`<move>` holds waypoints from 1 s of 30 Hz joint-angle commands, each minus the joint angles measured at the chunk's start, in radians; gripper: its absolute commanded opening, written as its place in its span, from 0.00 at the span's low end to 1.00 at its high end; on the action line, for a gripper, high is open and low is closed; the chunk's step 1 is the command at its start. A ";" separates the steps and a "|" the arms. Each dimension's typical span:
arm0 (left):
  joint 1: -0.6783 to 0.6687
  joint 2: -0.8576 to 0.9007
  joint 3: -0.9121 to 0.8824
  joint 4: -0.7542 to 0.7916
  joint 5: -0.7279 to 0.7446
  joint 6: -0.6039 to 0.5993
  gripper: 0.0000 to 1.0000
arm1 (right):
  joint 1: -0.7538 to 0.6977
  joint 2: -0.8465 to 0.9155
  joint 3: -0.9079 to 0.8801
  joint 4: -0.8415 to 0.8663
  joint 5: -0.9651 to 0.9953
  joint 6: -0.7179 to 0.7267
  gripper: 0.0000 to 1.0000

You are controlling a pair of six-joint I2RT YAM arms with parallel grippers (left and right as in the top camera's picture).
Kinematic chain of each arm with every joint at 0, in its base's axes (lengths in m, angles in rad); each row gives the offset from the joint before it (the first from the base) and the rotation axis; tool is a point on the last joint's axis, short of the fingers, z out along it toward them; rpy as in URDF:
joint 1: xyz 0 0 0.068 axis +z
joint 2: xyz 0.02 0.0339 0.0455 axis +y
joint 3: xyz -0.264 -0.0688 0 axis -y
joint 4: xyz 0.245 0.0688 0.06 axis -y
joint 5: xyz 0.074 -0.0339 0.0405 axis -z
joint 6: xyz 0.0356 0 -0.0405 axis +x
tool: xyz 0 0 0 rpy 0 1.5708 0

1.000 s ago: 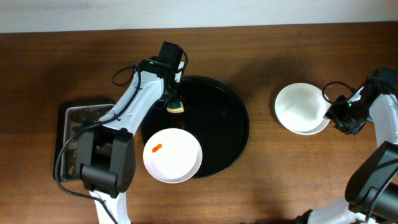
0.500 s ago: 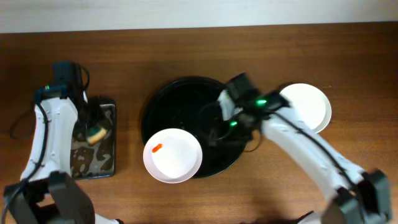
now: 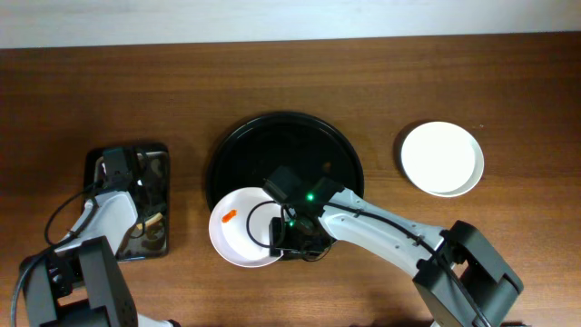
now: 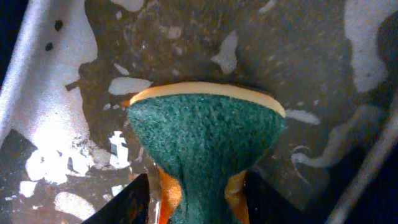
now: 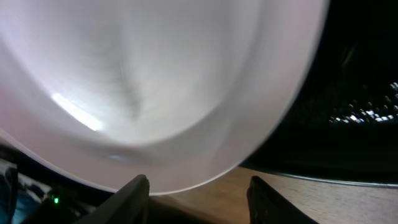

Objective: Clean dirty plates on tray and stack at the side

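One dirty plate (image 3: pixel 241 234), white with an orange smear (image 3: pixel 228 215), lies over the front left rim of the round black tray (image 3: pixel 300 145). My right gripper (image 3: pixel 284 241) is open at the plate's right edge. In the right wrist view the plate (image 5: pixel 155 81) fills the top, and its rim sits just ahead of the open jaws (image 5: pixel 196 193), with the tray (image 5: pixel 360 93) at the right. My left gripper (image 3: pixel 142 225) is opening around a green and orange sponge (image 4: pixel 205 130), fingers (image 4: pixel 196 199) on both sides, over the wet rectangular tray (image 3: pixel 154 173).
A stack of clean white plates (image 3: pixel 442 159) sits on the wooden table to the right of the round tray. The rectangular tray's bottom (image 4: pixel 74 74) is wet and speckled. Bare wood (image 5: pixel 311 199) shows under the right jaws.
My left arm carried the sponge from the round tray to the rectangular tray. My right arm swung from the stack at the right across to the dirty plate's edge.
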 commanded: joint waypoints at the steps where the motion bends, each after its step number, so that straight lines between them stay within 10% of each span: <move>1: 0.005 0.009 -0.021 -0.009 0.023 0.008 0.50 | 0.003 0.000 -0.039 0.056 0.037 0.112 0.30; 5: 0.005 0.009 -0.021 -0.009 0.023 0.008 0.50 | 0.000 0.000 -0.039 0.066 0.109 0.141 0.04; 18: 0.005 0.009 -0.021 -0.009 0.042 0.008 0.50 | -0.281 0.000 -0.031 0.354 0.496 -0.401 0.04; 22: 0.005 0.009 -0.021 -0.009 0.042 0.008 0.51 | -0.275 -0.002 0.013 0.129 -0.105 -0.435 0.47; 24: 0.005 0.009 -0.021 -0.009 0.042 0.008 0.51 | -0.252 0.000 -0.003 0.047 -0.068 -0.363 0.48; 30: 0.005 0.009 -0.021 -0.012 0.042 0.008 0.51 | -0.185 0.043 -0.082 0.126 0.008 -0.158 0.05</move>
